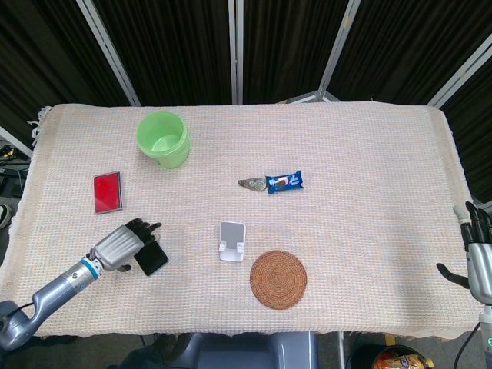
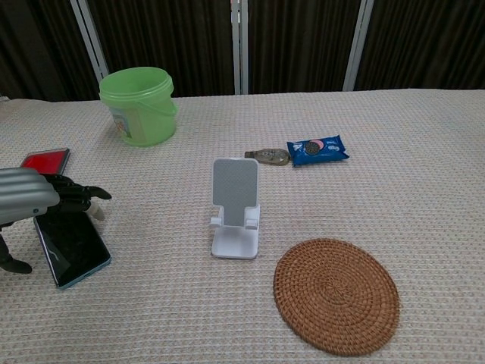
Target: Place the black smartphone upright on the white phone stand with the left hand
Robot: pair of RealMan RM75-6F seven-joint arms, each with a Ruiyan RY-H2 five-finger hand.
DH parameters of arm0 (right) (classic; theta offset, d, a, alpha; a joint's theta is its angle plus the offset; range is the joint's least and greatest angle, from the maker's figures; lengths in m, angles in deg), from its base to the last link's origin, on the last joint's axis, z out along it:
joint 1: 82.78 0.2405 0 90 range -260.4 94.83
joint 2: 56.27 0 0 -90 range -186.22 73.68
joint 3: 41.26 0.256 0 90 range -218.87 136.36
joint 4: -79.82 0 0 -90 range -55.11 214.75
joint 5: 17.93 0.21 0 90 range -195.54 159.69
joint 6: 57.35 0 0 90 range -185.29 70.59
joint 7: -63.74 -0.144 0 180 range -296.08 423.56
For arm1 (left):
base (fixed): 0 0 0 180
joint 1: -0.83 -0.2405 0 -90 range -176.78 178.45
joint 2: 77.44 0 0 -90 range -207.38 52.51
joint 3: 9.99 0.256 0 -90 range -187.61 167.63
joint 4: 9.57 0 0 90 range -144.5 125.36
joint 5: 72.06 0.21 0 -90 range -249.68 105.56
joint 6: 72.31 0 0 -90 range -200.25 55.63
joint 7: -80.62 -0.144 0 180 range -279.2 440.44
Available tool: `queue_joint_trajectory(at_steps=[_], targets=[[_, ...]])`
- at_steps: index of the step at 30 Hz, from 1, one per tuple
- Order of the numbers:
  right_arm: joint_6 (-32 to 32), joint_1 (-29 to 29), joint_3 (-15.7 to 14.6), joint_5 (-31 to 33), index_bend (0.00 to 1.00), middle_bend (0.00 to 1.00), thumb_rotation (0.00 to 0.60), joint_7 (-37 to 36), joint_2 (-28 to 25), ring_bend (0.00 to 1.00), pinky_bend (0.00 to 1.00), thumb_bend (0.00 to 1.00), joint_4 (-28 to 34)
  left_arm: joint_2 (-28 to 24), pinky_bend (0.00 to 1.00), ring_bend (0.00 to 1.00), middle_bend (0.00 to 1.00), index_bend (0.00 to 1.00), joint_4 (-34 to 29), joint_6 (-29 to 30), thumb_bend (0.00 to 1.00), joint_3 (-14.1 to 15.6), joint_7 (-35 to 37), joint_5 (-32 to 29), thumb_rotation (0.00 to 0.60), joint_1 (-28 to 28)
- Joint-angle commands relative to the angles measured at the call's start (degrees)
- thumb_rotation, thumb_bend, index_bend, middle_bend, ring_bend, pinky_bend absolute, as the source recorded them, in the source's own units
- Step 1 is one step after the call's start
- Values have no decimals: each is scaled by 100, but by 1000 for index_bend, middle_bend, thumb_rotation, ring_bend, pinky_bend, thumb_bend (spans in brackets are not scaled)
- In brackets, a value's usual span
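Lying flat on the cloth-covered desk (image 1: 369, 154), the black smartphone (image 2: 74, 246) sits at the near left, well apart from the white phone stand (image 2: 235, 208), which stands upright near the desk's centre with nothing on its ledge. The left hand (image 1: 123, 244) is over the far end of the smartphone, palm down, its dark fingers (image 2: 76, 194) extended forward and slightly apart; in the chest view they appear above the phone's upper edge, and whether they touch it cannot be told. No grip on the phone is visible. The right hand (image 1: 478, 257) is at the desk's right edge, well away from all items, fingers level, pointing forward and spread, holding nothing. A red flat case (image 1: 107, 191) lies just beyond the left hand. A green bucket (image 1: 163, 139) stands at the far left of the desk. A blue snack packet (image 1: 284, 181) lies beyond the stand, with a small greyish wrapped item (image 1: 250, 184) touching or just beside its left end. A round woven coaster (image 1: 278, 279) lies flat to the near right of the stand, close to it but apart.
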Motion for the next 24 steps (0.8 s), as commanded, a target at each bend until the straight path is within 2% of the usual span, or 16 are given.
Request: queue_joint_trajectory(at_steps=[1, 11, 14, 16, 18, 24], targets=[[9, 5, -3, -4, 0, 0, 600, 0, 0, 0, 0, 0, 0, 102, 142, 129, 12, 182, 90, 32, 0, -5, 13, -17, 600, 13], [85, 39, -11, 29, 0, 0, 600, 13, 18, 0, 0, 0, -21, 353, 170, 153, 34, 201, 327, -42, 0, 9, 3, -85, 600, 108], [92, 44, -13, 30, 0, 0, 600, 14, 20, 0, 0, 0, -20, 404, 214, 237, 131, 248, 340, -90, 9, 10, -19, -131, 600, 128], [95, 46, -15, 29, 0, 0, 600, 16, 20, 0, 0, 0, -18, 425, 291, 349, 262, 343, 357, -79, 37, 11, -44, -139, 600, 131], [97, 46, -16, 30, 0, 0, 600, 12, 18, 0, 0, 0, -15, 444, 331, 404, 325, 417, 381, -16, 55, 8, -73, -136, 600, 121], [107, 45, -24, 25, 0, 0, 600, -25, 4, 0, 0, 0, -7, 417, 368, 425, 352, 483, 414, 197, 61, 14, -67, -126, 600, 63]])
